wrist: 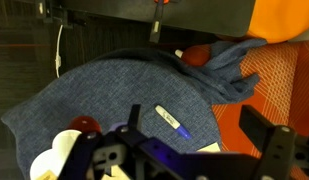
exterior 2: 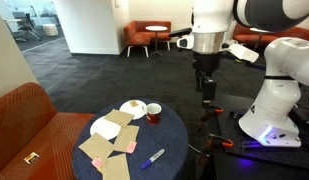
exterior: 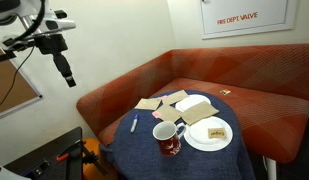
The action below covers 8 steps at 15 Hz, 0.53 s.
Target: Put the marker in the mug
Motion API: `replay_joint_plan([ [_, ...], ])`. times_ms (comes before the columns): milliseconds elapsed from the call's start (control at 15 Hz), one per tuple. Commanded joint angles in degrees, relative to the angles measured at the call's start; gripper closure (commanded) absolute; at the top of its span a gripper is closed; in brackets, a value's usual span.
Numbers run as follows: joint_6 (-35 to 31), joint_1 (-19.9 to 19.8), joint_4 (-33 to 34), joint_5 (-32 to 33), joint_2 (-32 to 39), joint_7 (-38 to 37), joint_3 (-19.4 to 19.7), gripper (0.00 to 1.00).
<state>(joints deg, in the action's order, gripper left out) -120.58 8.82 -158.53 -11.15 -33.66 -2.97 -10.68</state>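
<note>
The marker (exterior: 134,124) lies flat on the blue-clothed round table (exterior: 144,152), near its edge. It also shows in an exterior view (exterior 2: 153,158) and in the wrist view (wrist: 172,121), white with a blue end. The dark red mug (exterior: 168,135) stands upright next to the white plate, a short way from the marker; it also shows in an exterior view (exterior 2: 153,112) and at the lower left of the wrist view (wrist: 86,124). My gripper (exterior: 66,72) hangs high above and off to the side of the table (exterior 2: 206,84). It is open and empty (wrist: 194,140).
A white plate (exterior: 209,134) with a small item, and several tan paper pieces (exterior: 179,103), lie on the table. An orange sofa (exterior: 244,80) wraps round the table's far side. The robot's white base (exterior 2: 269,110) stands beside the table.
</note>
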Motion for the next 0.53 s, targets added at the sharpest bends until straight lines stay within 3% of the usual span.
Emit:
replay_joint_plan([
  [0,-6.8,1.1,0.8,2.3,6.2,7.6,2.6,0.00],
  [467,-21.8,2.1,3.1,3.6,19.8,20.7,5.6,0.00],
])
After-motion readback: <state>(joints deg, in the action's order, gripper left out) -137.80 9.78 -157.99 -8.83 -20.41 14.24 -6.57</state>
